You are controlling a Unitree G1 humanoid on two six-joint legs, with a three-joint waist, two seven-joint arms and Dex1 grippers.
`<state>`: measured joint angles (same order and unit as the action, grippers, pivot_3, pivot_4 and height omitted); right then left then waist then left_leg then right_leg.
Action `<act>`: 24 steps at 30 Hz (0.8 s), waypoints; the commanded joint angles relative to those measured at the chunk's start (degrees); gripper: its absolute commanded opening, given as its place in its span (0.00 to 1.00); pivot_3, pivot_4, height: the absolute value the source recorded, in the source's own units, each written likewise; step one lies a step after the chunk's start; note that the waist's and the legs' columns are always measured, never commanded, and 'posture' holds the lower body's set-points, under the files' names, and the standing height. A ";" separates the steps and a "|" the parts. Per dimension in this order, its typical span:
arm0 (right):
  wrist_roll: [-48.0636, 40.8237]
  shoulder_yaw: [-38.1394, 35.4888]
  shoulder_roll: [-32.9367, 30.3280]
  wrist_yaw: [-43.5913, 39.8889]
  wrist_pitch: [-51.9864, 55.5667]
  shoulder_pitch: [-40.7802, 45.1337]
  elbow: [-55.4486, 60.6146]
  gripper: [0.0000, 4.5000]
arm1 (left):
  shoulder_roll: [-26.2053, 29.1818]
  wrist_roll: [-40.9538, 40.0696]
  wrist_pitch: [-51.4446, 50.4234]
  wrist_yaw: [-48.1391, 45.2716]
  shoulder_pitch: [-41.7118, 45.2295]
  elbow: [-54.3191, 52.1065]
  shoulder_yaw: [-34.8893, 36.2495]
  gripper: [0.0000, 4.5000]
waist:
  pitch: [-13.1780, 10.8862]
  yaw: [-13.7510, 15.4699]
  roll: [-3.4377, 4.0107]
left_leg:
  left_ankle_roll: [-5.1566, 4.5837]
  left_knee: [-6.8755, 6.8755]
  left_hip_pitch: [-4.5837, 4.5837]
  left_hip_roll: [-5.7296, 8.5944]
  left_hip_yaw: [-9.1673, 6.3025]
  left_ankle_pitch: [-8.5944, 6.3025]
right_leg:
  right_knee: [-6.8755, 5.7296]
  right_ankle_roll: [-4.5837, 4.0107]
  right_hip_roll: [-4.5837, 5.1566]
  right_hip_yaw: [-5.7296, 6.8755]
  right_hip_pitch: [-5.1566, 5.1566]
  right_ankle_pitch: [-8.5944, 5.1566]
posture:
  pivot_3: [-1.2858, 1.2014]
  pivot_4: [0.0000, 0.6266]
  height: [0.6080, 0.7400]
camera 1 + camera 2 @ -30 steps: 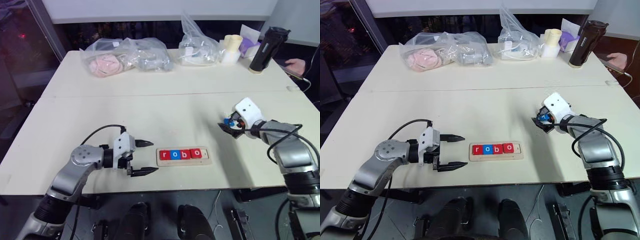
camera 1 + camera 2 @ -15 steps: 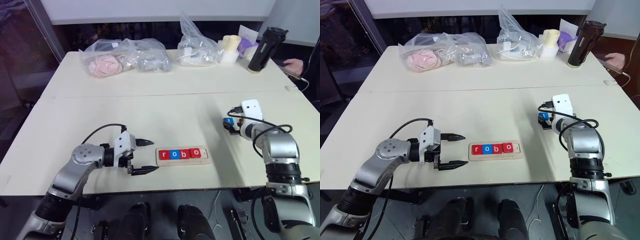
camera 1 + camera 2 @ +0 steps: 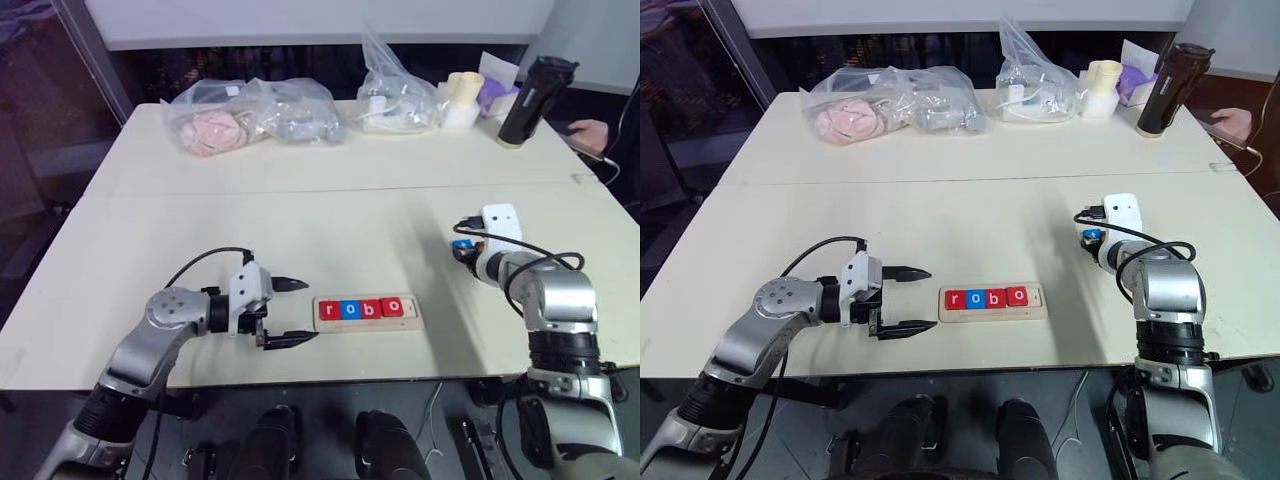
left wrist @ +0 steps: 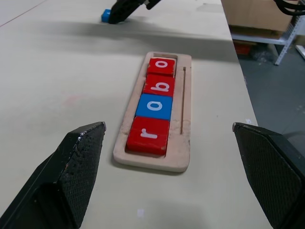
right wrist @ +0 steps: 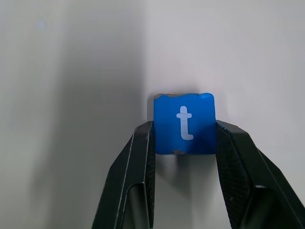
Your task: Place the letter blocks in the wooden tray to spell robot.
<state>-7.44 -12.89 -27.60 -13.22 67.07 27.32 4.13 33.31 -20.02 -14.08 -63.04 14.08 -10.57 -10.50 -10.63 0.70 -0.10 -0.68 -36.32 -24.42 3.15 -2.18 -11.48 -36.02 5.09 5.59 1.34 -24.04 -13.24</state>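
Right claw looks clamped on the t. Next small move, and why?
Probably lift the blue t block straight off the table: the right claw pinches its two sides. The wooden tray already reads r, o, b, o, with its last slot bare.

Both arms are silver-grey metal with rounded joint housings and darker black segments near the elbows. Each wrist carries a white boxy module. The left gripper [image 3: 285, 313] has two long black tapered fingers [image 4: 71, 176] with a fine cross-hatched texture. A thin black cable loops above each forearm. The right gripper [image 5: 183, 143] has matching black fingers, apparently equally textured.
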 commanded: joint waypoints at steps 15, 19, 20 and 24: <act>-4.52 -7.24 12.91 8.78 25.43 -18.01 41.57 0.25 | 0.29 -0.32 1.45 -1.64 0.07 -0.03 0.24 1.00 | 0.01 -0.20 0.00 | 0.04 0.16 -0.08 -0.05 0.02 -0.02 | 0.09 0.00 0.05 -0.06 -0.19 -0.04 | 0.52 0.24 0.98; -5.94 -6.70 11.84 9.30 25.43 -17.33 41.16 0.25 | 0.20 -0.35 1.29 -1.65 0.52 0.05 0.30 1.00 | 0.01 -0.33 0.00 | 0.04 0.23 -0.08 -0.05 0.02 -0.03 | 0.14 0.00 0.05 -0.06 -0.21 -0.04 | 0.52 0.24 0.98; -6.47 -6.23 10.65 8.87 25.43 -17.14 41.06 0.36 | 0.18 -0.39 1.27 -1.68 0.60 0.09 0.35 1.00 | 0.00 -0.35 0.01 | 0.04 0.25 -0.09 -0.05 0.02 -0.02 | 0.16 0.00 0.05 -0.06 -0.21 -0.04 | 0.52 0.24 0.98; -9.54 -4.47 3.27 5.41 25.43 -15.79 39.85 0.82 | 0.05 -0.48 1.35 -1.67 0.69 0.13 0.53 1.00 | -0.01 -0.33 0.02 | 0.04 0.25 -0.14 -0.05 0.04 -0.02 | 0.26 0.00 0.06 -0.06 -0.21 -0.04 | 0.52 0.24 0.98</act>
<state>-15.40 -17.39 -22.83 -6.54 92.11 10.36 43.41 33.21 -19.94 -13.14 -64.60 14.24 -9.15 -10.68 -10.64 0.37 -0.08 -0.64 -36.07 -24.57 3.10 -2.13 -11.50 -35.73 5.09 5.65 1.29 -24.25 -13.28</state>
